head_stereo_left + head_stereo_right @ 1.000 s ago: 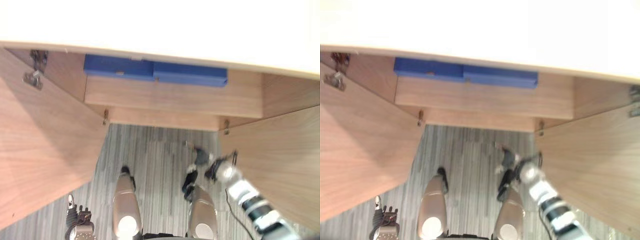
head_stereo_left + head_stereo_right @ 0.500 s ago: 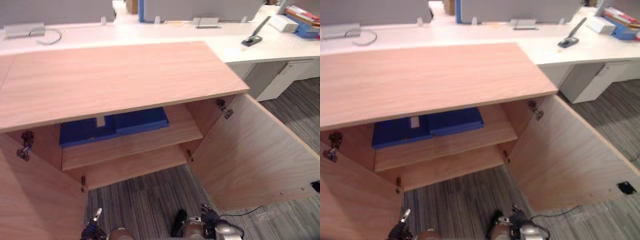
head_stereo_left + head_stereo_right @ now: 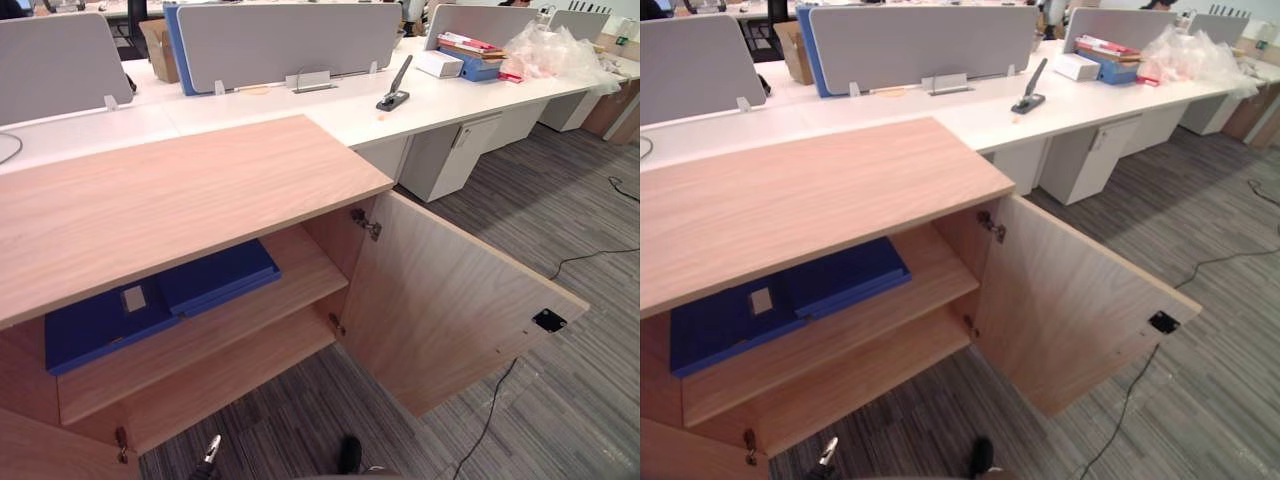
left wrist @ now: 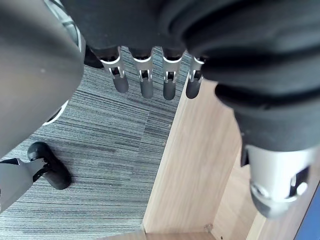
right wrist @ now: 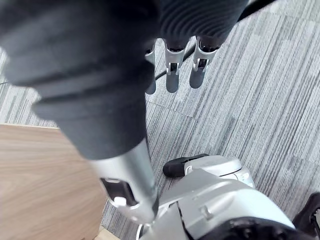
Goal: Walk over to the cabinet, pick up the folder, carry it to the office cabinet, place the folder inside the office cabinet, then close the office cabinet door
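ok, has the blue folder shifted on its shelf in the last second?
No. The camera swung up; the blue folder lies on the upper shelf toward its left end, as before.

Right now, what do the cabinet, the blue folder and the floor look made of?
Cabinet: light wood-grain board, matte, likely laminate or veneer; even grain lines on top, shelf and open door. Folder: blue, smooth, flat-edged, probably plastic-covered board, not certain. Floor: grey striped carpet, fine ribbed weave in the left wrist view.
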### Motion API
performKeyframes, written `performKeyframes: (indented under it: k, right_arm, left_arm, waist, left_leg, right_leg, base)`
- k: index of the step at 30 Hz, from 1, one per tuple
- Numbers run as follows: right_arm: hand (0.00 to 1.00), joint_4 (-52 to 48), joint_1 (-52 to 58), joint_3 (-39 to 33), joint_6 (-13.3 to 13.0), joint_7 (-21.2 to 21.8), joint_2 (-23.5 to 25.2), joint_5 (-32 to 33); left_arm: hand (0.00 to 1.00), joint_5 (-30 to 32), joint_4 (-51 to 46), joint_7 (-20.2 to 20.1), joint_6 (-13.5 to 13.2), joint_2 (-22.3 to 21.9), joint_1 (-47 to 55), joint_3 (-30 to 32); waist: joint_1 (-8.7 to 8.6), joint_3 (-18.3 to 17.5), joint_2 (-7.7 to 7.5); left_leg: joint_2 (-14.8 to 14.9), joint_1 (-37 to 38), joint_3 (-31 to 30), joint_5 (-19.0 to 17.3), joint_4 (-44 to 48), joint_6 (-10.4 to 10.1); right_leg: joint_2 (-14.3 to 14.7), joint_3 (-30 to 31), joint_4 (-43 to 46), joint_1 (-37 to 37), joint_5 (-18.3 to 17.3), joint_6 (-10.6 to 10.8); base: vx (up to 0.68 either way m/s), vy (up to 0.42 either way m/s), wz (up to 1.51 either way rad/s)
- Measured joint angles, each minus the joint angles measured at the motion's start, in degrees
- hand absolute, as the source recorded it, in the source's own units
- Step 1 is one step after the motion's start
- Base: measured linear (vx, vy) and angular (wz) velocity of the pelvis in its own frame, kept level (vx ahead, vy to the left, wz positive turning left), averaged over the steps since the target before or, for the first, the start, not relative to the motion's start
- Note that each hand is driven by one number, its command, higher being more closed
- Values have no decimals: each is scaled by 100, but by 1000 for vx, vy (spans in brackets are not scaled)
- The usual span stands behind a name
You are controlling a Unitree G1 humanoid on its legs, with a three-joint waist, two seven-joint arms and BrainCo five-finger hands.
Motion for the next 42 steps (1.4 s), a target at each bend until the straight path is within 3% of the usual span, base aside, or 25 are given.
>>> performKeyframes:
  k: [4, 6, 7, 8, 9, 10, 11, 12, 14, 18, 24, 25, 26, 28, 29, 30, 31, 32, 33, 35, 36, 42]
  right_arm:
    - [0, -26, -130, 2, -27, -45, 35, 203]
    - [0, -34, -220, 60, -87, -87, 18, 219]
    - [0, -32, -249, 102, -94, -100, -6, 218]
    - [0, 3, -355, 129, -103, -124, -63, 218]
    - [0, 104, -528, 195, -148, -187, -210, 215]
    - [0, 105, -578, 292, -185, -212, -253, 206]
    - [0, 94, -605, 283, -188, -217, -221, 220]
    - [0, 80, -588, 330, -190, -220, -203, 206]
    - [0, -41, -616, 465, -187, -279, -194, 226]
    - [0, -356, -614, 599, -237, -331, -77, 565]
    - [0, -749, -631, 1035, -307, -338, 44, 616]
    - [0, -821, -632, 1116, -308, -342, 54, 616]
    - [0, -1056, -649, 1299, -309, -342, 138, 582]
    - [0, -1202, -717, 1357, -310, -358, 230, 515]
    - [0, -1305, -794, 1368, -317, -386, 346, 402]
    - [0, -1386, -871, 1415, -299, -391, 482, 400]
    - [0, -1562, -839, 1415, -304, -392, 571, 393]
    - [0, -1577, -815, 1414, -304, -393, 585, 391]
    - [0, -1596, -755, 1409, -301, -399, 579, 391]
    - [0, -1604, -755, 1411, -298, -402, 579, 382]
    - [0, -1602, -765, 1404, -300, -402, 578, 383]
    - [0, -1471, -913, 1340, -303, -429, 215, 390]
  left_arm:
    - [0, -109, 0, 16, -3, -61, 36, -44]
    - [0, -224, -68, 72, -56, -78, 102, 23]
    - [0, -228, -104, 84, -96, -79, 103, 24]
    - [0, -236, -176, 114, -137, -138, 126, 11]
    - [0, -309, -281, 160, -181, -300, 167, -3]
    - [0, -360, -285, 186, -190, -344, 162, -47]
    - [0, -377, -288, 193, -206, -355, 154, -41]
    - [0, -382, -286, 199, -215, -350, 161, -21]
    - [0, -401, -362, 202, -289, -402, 150, 42]
    - [0, -144, -414, 205, -319, -502, 128, -4]
    - [0, 313, -697, 193, -339, -613, 61, -89]
    - [0, 327, -716, 192, -339, -614, 59, -95]
    - [0, 330, -741, 192, -364, -580, 60, -84]
    - [0, 331, -765, 192, -407, -555, 50, -83]
    - [0, 341, -805, 196, -415, -577, 79, -66]
    - [0, 361, -858, 216, -413, -503, 152, -37]
    - [0, 422, -857, 239, -391, -501, 161, -13]
    - [0, 445, -863, 258, -392, -497, 181, -13]
    - [0, 470, -873, 275, -392, -497, 239, 23]
    - [0, 476, -886, 310, -396, -477, 322, 80]
    - [0, 476, -890, 315, -397, -457, 357, 99]
    - [0, 281, -836, 361, -383, -394, 527, 14]
  waist:
    - [-9, 13, 153]
    - [64, 53, 158]
    - [81, 72, 139]
    - [133, 112, 115]
    - [227, 136, 327]
    - [229, 182, 406]
    - [224, 184, 386]
    - [163, 149, 466]
    - [200, 127, 423]
    - [146, 39, 496]
    - [152, 25, 495]
    - [154, 41, 484]
    - [203, 132, 353]
    - [190, 175, 296]
    - [268, 181, 307]
    - [386, 164, 276]
    - [352, 198, 221]
    - [338, 178, 251]
    - [339, 127, 239]
    - [350, 46, 170]
    - [353, -19, 116]
    - [351, -149, 162]
  left_leg:
    - [154, 17, 156, -383, 594, -37]
    - [157, -323, -380, -626, 1598, 291]
    - [66, -520, -791, -703, 1930, 515]
    - [-244, -676, -1602, -946, 2097, 571]
    - [-799, -848, -2696, -1310, 1902, 661]
    - [-931, -856, -2896, -1487, 1808, 776]
    - [-973, -803, -2824, -1504, 1751, 851]
    - [-1005, -766, -2756, -1458, 1640, 926]
    - [-1043, -709, -2345, -1319, 1363, 960]
    - [-1105, -413, -2197, -974, 632, 915]
    - [-1184, -232, -2194, -603, 843, 920]
    - [-1224, -243, -2178, -580, 945, 926]
    - [-1361, -418, -2146, -663, 1477, 1018]
    - [-1446, -457, -2128, -1025, 1115, 1303]
    - [-1347, -533, -1949, -658, 779, 1230]
    - [-1370, -542, -1675, -633, 812, 1230]
    - [-1387, -552, -1667, -608, 834, 1257]
    - [-1407, -539, -1699, -583, 821, 1256]
    - [-1404, -547, -1730, -514, 752, 1240]
    - [-1409, -587, -1736, -365, 558, 1198]
    - [-1410, -641, -1737, -290, 455, 1158]
    - [-1066, -643, -2093, 57, 51, 856]
  right_leg:
    - [119, 267, 17, 82, -1, -4]
    - [193, 813, 31, 1, 1, -11]
    - [174, 967, 29, -46, 10, -24]
    - [145, 1219, 0, -138, 10, -23]
    - [220, 1558, 2, -337, 17, -12]
    - [302, 1591, -2, -388, 58, 45]
    - [280, 1634, -4, -398, 61, 69]
    - [253, 1696, 18, -407, -12, 134]
    - [292, 1723, 515, -723, 71, 49]
    - [345, 1802, 203, -737, 214, 54]
    - [379, 1896, 95, -456, 184, 21]
    - [358, 1904, 156, -456, 173, 8]
    - [217, 1939, 484, -543, 156, -17]
    - [168, 1931, 662, -600, 162, -9]
    - [254, 1890, 793, -720, 147, 64]
    - [123, 1513, 1573, -1010, -467, -75]
    - [-174, 1049, 2893, -1269, -1168, -222]
    - [-326, 900, 3330, -1299, -1405, -160]
    - [-533, 765, 3689, -1137, -1710, 50]
    - [-605, 769, 3233, -787, -1956, 311]
    - [-571, 769, 2789, -647, -2006, 318]
    - [71, 618, 1199, -50, -1324, 44]
  base:
    - [35, 110, -34]
    - [-13, 152, -84]
    - [-69, 160, -90]
    - [-122, 228, -137]
    - [-159, 262, -155]
    - [-153, 246, -138]
    - [-106, 168, -63]
    - [-29, 95, -64]
    - [52, 51, -69]
    - [135, -10, -28]
    - [134, -40, -21]
    - [-12, 25, -46]
    - [-67, 56, -41]
    - [-148, 79, -39]
    - [-266, 40, -79]
    - [-241, 38, -77]
    - [-143, 28, -44]
    - [-49, 43, 2]
    - [-35, 7, 5]
    - [-10, -56, -1]
    - [27, -85, -2]
    - [75, -120, 1]
